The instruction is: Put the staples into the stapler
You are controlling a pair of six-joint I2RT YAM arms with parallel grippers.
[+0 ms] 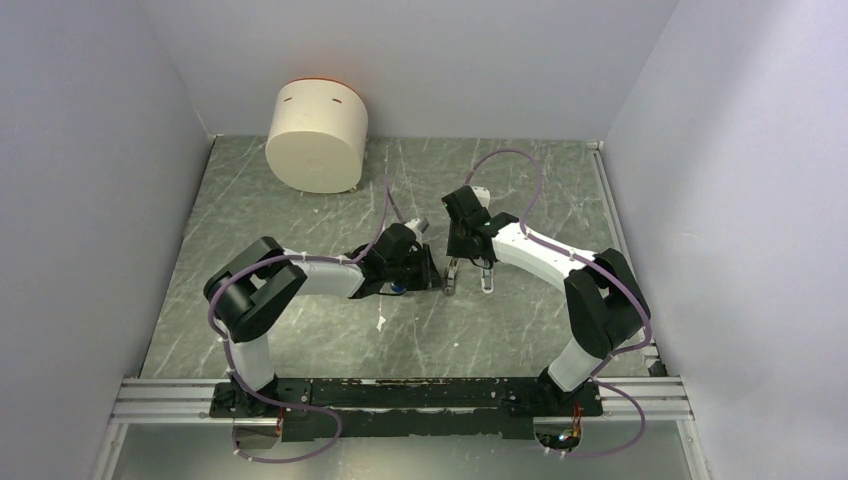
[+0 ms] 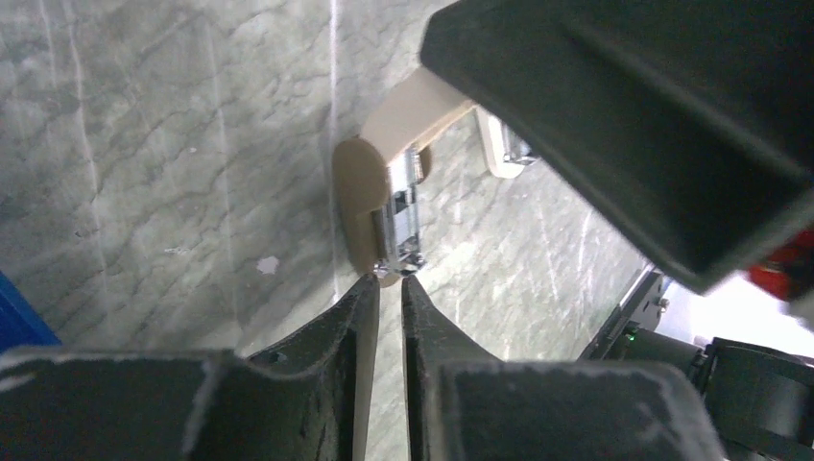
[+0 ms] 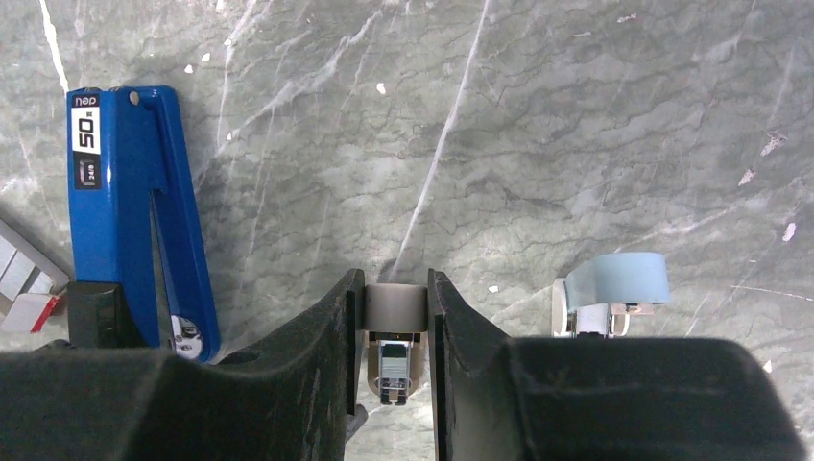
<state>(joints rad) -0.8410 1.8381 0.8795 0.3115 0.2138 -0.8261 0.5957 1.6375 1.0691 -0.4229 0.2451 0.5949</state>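
Found right gripper (image 3: pixel 395 288) clamped on tan oblong piece (image 3: pixel 395 309); left gripper (image 2: pixel 389 288) nearly closed at its metal end, grip undeterminable. Located stapler (image 3: pixel 130 211) left of right gripper, red staples box (image 3: pixel 24 305) beside it.

The end effector (image 3: pixel 395 288) clamps a tan piece (image 3: pixel 395 309) between its 2 fingers. On the marbled surface (image 3: pixel 576 144), a blue stapler (image 3: pixel 125 211) lies to its left and a pale-blue piece (image 3: pixel 619 280) to its right.

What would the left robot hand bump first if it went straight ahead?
Likely the small tan oblong piece with silver metal, just ahead of the left gripper, though depth is unclear.
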